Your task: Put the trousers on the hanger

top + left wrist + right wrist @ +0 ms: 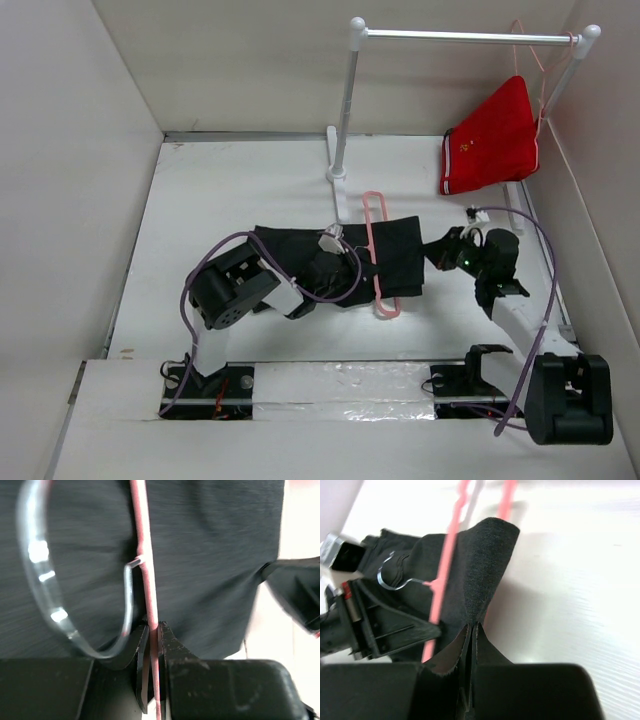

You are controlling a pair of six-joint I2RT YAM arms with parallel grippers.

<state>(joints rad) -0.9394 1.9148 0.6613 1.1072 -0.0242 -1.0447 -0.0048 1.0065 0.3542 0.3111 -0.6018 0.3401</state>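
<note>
The black trousers [395, 262] lie folded in the middle of the table, with the thin pale-pink hanger [376, 212] lying across them. My left gripper [322, 270] is shut on the hanger's pink bar [148, 580], over the dark cloth [215, 555]; a clear metal hook [129, 595] branches off the bar. My right gripper [437, 247] is shut on the right edge of the trousers [482, 565] and lifts it into a peak. The pink hanger [442, 587] runs just left of that fold.
A white rack [345, 110] with a top rail stands at the back. Red shorts with white trim [493, 140] hang on another pink hanger at its right end. White walls enclose the table; the right wall is close to my right arm.
</note>
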